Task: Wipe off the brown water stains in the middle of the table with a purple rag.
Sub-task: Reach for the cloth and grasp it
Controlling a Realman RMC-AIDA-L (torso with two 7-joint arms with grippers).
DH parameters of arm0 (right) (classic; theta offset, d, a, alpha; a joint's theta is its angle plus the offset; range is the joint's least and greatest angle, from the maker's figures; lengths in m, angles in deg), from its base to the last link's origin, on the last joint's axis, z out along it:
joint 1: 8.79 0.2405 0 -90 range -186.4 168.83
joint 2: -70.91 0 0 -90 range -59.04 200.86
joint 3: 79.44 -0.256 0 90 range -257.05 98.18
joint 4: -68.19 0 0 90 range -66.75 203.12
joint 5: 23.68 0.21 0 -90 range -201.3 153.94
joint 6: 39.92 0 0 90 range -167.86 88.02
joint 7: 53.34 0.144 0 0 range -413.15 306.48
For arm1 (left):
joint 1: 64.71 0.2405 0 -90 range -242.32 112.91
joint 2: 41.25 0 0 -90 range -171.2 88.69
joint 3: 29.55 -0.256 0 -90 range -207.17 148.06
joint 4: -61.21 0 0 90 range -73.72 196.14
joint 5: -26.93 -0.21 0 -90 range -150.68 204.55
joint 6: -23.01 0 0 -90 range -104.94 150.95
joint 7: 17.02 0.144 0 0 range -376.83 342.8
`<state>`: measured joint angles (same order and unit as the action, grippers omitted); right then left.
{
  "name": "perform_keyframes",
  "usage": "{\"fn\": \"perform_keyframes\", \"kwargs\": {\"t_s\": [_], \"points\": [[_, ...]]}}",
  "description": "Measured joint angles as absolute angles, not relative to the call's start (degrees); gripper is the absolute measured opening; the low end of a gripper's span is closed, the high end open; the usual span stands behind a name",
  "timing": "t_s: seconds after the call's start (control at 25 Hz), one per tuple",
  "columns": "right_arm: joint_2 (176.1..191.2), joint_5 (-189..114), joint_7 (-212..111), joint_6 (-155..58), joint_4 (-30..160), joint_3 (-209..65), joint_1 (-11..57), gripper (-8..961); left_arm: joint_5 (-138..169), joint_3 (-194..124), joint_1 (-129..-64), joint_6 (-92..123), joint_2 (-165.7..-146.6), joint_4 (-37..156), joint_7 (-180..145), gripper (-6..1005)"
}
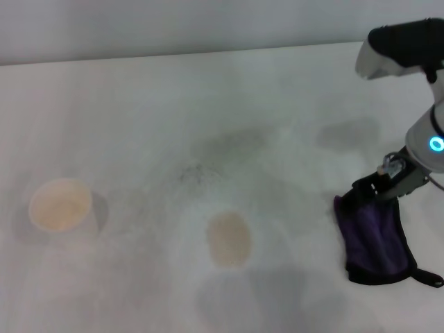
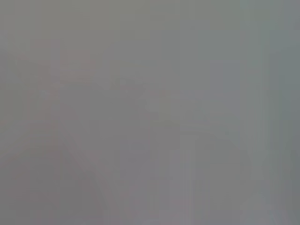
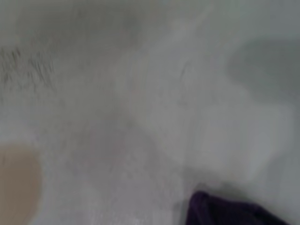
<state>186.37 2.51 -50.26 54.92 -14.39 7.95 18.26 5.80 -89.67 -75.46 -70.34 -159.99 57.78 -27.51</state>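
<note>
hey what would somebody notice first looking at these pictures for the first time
Most striking is the purple rag at the right of the white table, its upper edge below the open right pincer. Next comes the brown water stains, a tan oval near the middle, apart from the rag. A cup with a tan inside stands at the far left.

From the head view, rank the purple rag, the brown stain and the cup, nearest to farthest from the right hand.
1. Purple rag, lying below the right hand, far right.
2. Brown water stains, mid-table.
3. Cup, far left.
</note>
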Motion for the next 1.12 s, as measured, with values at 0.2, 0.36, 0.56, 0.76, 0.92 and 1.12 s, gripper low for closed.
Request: {"fn": "perform_keyframes", "kwargs": {"t_s": [0.2, 0.36, 0.56, 0.76, 0.92, 1.12], "points": [[186.39, 2.5, -47.9, 54.9, -15.0, 12.2, 17.6, 844, 7.0, -89.7, -75.8, -70.1, -159.98, 57.8, -26.7, 890], [186.40, 2.5, -47.2, 54.9, -13.8, 13.9, 17.8, 832, 7.0, -89.7, -75.9, -69.9, -159.99, 57.8, -26.7, 890], [186.40, 2.4, -46.6, 54.7, -11.9, 14.4, 18.7, 818, 7.0, -89.7, -75.9, -69.9, -159.99, 57.8, -26.7, 891], [186.45, 2.4, -46.2, 54.0, -9.6, 16.3, 19.7, 804, 7.0, -89.7, -75.9, -69.9, -159.99, 57.8, -26.7, 891], [186.47, 0.6, -45.7, 53.7, -8.0, 16.9, 20.5, 763, 7.0, -89.7, -76.0, -69.9, -160.00, 57.8, -26.7, 890], [186.54, -0.9, -45.5, 53.3, -7.5, 17.0, 21.3, 600, 7.0, -89.7, -76.1, -69.9, -159.99, 57.8, -26.7, 890]]}}
